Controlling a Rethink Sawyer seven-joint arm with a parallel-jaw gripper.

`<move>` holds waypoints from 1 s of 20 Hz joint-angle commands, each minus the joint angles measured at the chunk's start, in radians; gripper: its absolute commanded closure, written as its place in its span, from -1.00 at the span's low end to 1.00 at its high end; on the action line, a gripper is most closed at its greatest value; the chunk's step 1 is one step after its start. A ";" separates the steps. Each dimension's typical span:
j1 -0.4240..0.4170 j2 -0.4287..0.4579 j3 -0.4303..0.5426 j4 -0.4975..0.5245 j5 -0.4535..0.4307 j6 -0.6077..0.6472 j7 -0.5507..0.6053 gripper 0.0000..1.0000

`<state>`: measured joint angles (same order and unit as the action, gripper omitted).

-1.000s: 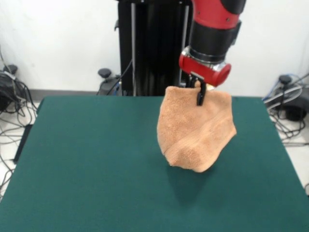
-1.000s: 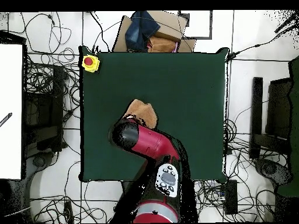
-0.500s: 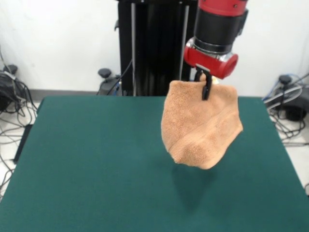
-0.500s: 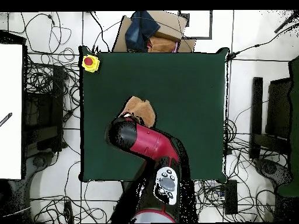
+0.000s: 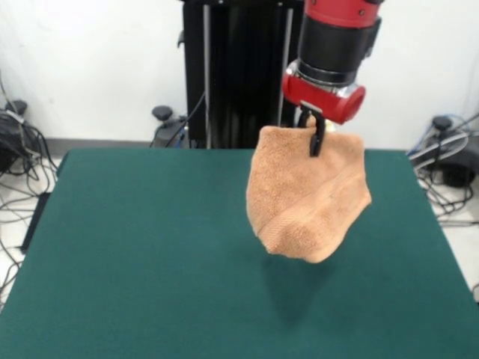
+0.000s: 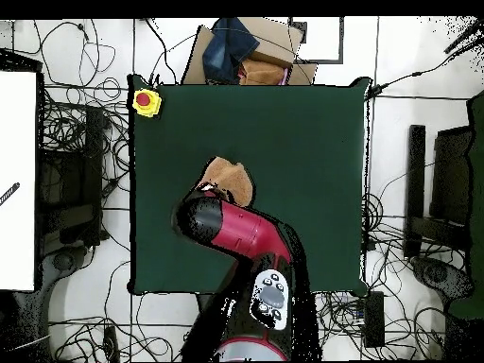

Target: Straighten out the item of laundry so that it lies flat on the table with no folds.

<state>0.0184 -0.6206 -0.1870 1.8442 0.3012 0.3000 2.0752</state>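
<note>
The peach-orange terry towel [image 5: 307, 196] is held pinched at its top edge by the black fingers [image 5: 316, 138] of the gripper [image 5: 313, 134] and is seen hanging bunched, clear above the dark green table [image 5: 135, 254]. From overhead, only part of the towel [image 6: 227, 180] is shown beyond the red and black arm [image 6: 236, 232], well apart from the yellow box with a red button [image 6: 146, 101] at one table corner.

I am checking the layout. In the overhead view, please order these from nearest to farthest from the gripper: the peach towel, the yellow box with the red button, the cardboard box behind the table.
1. towel: held by the gripper, mid-table.
2. yellow box with the red button: on the table's top-left corner.
3. cardboard box: off the table, beyond its top edge.
</note>
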 commanded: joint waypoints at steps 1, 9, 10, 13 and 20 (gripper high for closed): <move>0.034 0.073 0.005 -0.024 -0.082 -0.165 0.109 1.00; 0.092 0.108 -0.069 -0.046 -0.093 -0.300 0.135 1.00; 0.091 0.111 -0.075 -0.052 -0.092 -0.310 0.130 1.00; 0.085 0.121 -0.080 -0.056 -0.086 -0.331 0.117 1.00; -0.017 0.162 0.056 -0.017 -0.071 -0.245 0.114 1.00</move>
<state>0.0818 -0.5073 -0.2440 1.8325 0.2394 -0.0164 2.0752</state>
